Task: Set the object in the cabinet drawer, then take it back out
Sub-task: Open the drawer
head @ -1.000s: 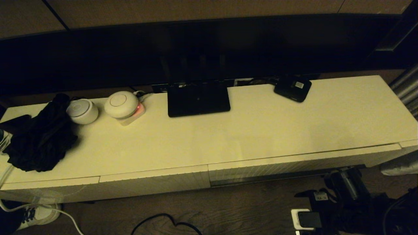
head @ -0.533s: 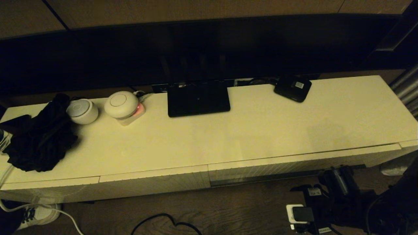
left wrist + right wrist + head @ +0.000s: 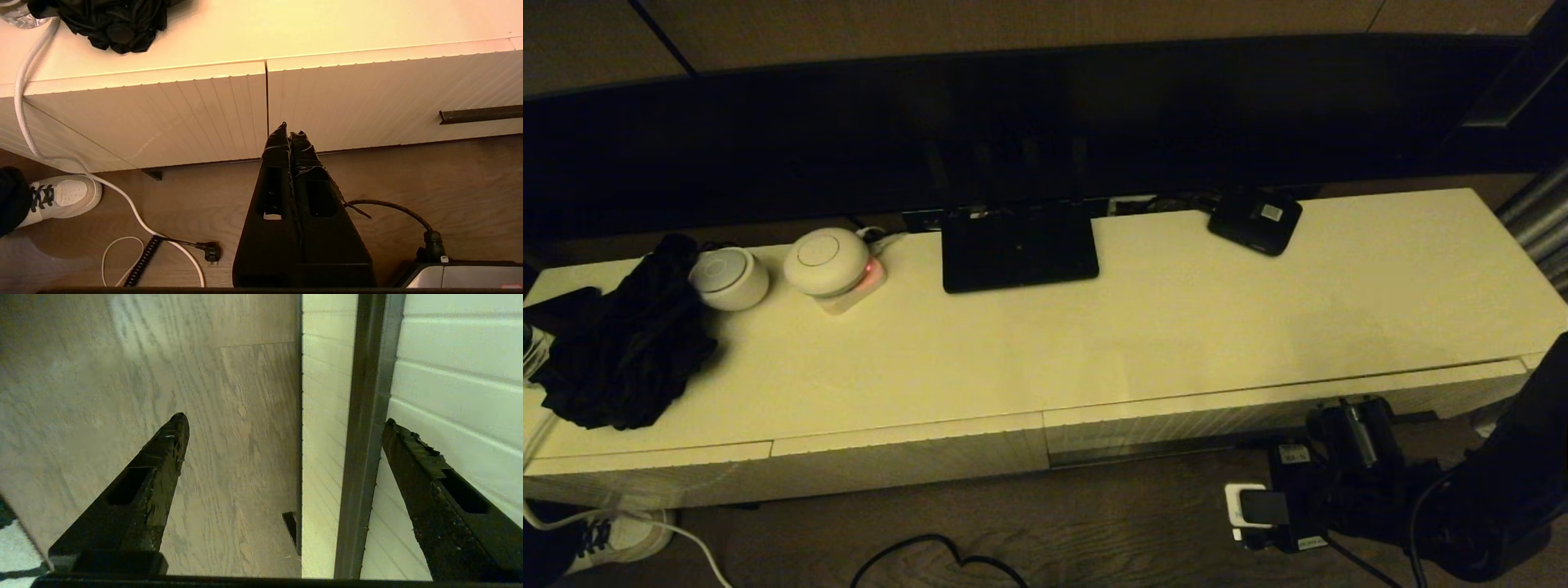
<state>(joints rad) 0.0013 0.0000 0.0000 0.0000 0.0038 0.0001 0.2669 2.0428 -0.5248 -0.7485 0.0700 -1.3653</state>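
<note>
The black box with dividers is out of view. The wide right-hand drawer (image 3: 1258, 412) has its white ribbed front (image 3: 388, 94) shut against the cabinet. A dark handle bar (image 3: 363, 437) runs along that front low down. My right gripper (image 3: 1342, 415) is low at the drawer's right part. It (image 3: 284, 419) stands open, and in the right wrist view the bar lies between its fingers, close to one of them. My left gripper (image 3: 291, 130) is shut and empty. It hangs over the floor before the seam between the two drawer fronts.
On the cabinet top (image 3: 1176, 327) sit a black router (image 3: 1018, 245), a small black device with a white label (image 3: 1255, 220), two white round devices (image 3: 827, 261) and a black cloth (image 3: 621, 343). Cables (image 3: 122, 196) and a shoe (image 3: 61, 198) lie on the wooden floor.
My right arm has moved down and forward from the floor area toward the right drawer front. Nothing on the cabinet top has moved.
</note>
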